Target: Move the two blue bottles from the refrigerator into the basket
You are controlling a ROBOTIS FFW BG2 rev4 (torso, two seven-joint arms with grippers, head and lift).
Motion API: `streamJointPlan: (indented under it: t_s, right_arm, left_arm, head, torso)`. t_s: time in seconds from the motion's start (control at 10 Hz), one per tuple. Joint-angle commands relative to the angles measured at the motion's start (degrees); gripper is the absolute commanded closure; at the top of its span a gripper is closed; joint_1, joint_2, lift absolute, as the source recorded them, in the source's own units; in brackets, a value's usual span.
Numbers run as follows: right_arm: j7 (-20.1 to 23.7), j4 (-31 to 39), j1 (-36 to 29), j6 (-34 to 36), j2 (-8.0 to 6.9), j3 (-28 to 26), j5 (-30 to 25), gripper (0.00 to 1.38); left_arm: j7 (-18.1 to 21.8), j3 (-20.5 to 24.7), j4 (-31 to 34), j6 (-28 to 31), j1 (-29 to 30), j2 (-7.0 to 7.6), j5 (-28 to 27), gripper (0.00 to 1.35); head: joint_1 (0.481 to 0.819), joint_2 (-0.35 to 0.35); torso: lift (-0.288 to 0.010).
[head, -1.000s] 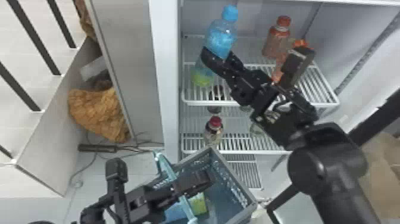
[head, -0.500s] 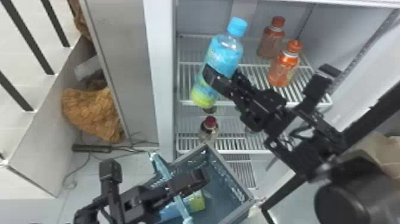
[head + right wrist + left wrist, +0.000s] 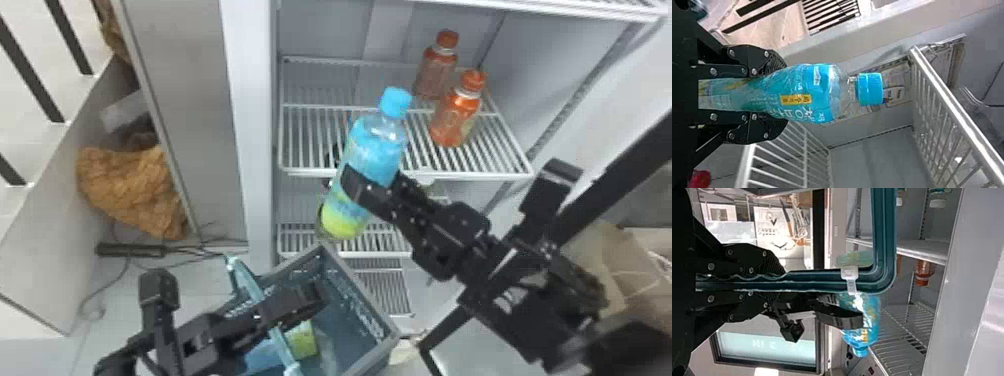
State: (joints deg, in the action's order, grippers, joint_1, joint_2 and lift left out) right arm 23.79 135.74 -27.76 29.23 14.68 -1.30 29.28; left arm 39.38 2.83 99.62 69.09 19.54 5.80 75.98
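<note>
"What has the right gripper got?"

"A blue bottle, leaning cap-up in front of the refrigerator. The fingers are closed round its body, spread only as wide as the plastic between them."

"Good place to hold it?"

"I'd say so: well below the shoulder, clear of the cap. It's probably fairly heavy if full, with thin walls that give under a squeeze, and slippery if chilled. Firm, not crushing."

"And the left gripper?"

"Closed on the handle of the basket, which looks stiff enough to steady it. The other blue bottle lies inside."

"So lower this one gently?"

"Yes, and keep it from twisting in the grip; it's unlikely to shatter, but it could roll once released"
</note>
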Motion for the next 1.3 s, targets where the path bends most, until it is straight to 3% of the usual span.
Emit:
streamJointPlan:
  t_s: [0.0,0.4,1.1,1.2]
  right_arm:
    - [0.65,2.42,-3.32,2.13,-0.09,-1.22,0.09,1.28]
    - [3.02,1.86,-5.85,7.19,-1.4,-1.9,-0.03,1.28]
    - [6.8,0.03,-6.55,19.0,-1.67,-0.76,2.6,1.25]
    - [7.85,-1.8,-5.99,19.99,-1.76,-0.76,2.83,0.82]
  left_arm:
    - [0.0,0.03,0.01,-0.05,0.14,0.0,0.0,1.2]
    - [0.0,0.03,0.01,-0.61,0.0,0.18,0.45,1.2]
    - [0.0,-0.09,0.01,-1.87,-0.14,0.18,1.14,1.2]
    - [0.0,-0.09,0.01,-1.87,-0.14,0.18,1.25,1.2]
  head:
    - [0.695,-0.167]
    - [0.695,-0.168]
    - [0.695,-0.134]
    - [0.695,-0.129]
  torso:
    - [-0.01]
    - [-0.01]
    - [-0.01]
    - [-0.01]
